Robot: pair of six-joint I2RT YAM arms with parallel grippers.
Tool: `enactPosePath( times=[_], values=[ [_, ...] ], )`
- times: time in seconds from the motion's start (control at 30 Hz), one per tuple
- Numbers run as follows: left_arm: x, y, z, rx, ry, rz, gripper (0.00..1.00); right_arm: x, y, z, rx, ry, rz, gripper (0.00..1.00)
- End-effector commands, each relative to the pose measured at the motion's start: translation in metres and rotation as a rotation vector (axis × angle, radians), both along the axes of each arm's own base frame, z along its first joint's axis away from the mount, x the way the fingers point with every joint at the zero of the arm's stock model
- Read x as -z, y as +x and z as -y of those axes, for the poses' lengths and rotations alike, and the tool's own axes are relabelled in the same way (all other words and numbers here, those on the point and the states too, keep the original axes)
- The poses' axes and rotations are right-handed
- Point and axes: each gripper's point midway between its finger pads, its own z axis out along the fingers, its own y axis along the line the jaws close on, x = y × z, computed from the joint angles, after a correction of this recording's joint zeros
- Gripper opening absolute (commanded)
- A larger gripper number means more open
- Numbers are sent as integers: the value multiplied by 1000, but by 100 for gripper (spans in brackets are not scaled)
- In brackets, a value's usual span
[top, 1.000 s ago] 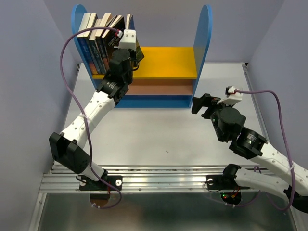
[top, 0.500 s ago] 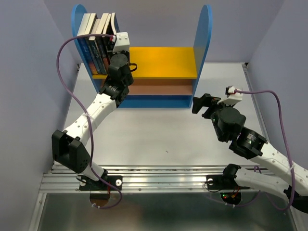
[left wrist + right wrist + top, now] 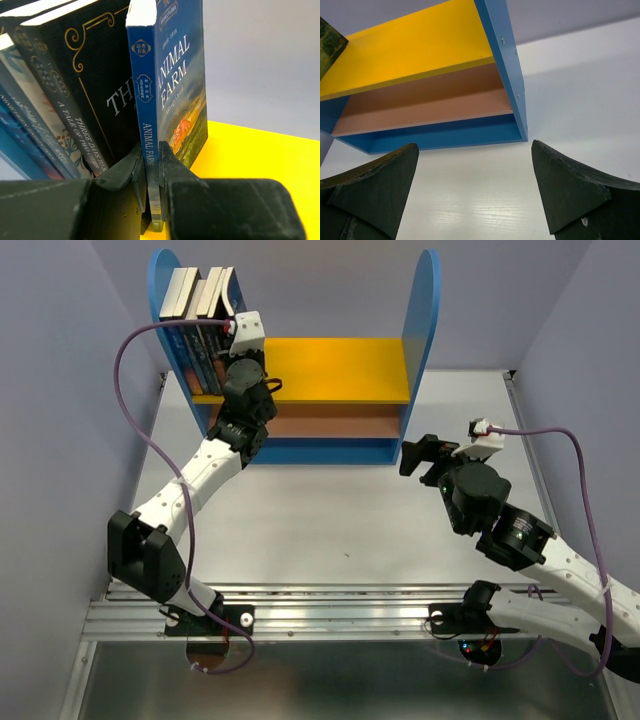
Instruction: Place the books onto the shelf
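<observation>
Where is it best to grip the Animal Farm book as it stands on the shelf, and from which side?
Pinch the lower spine edge, coming from the open front of the shelf. The Animal Farm book stands upright, last in the row, spine outward and right cover free, as the left gripper grips it.

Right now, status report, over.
Left end effector shut on blue Animal Farm paperback, standing on yellow shelf board. Right end effector open. No obstruction seen.

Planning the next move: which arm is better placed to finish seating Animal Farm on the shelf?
Left. The left gripper is shut on Animal Farm, upright beside the other books; the right gripper hangs open near the shelf.
</observation>
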Motion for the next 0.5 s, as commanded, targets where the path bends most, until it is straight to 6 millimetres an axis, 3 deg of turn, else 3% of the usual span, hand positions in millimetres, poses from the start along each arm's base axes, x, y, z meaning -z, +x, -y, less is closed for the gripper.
enactPosePath(
  times=[0.0, 0.17, 0.27, 0.3, 0.33, 0.47],
  values=[
    [-20, -27, -47, -187, -64, 61, 0, -14, 0, 7, 34, 19, 29, 100],
    [-2, -23, -43, -169, -111, 37, 0, -17, -1, 9, 37, 26, 35, 100],
    [-2, -21, -40, -152, -121, 26, 2, -17, -2, 8, 28, 27, 34, 100],
    [-2, -20, -36, -134, -121, 20, 17, -17, -2, 8, 25, 30, 35, 100],
    [-3, -19, -35, -124, -120, 19, 23, -16, -2, 8, 25, 32, 34, 100],
    [-5, -18, -31, -101, -122, 7, 32, -14, -2, 7, 27, 42, 30, 100]
  ],
)
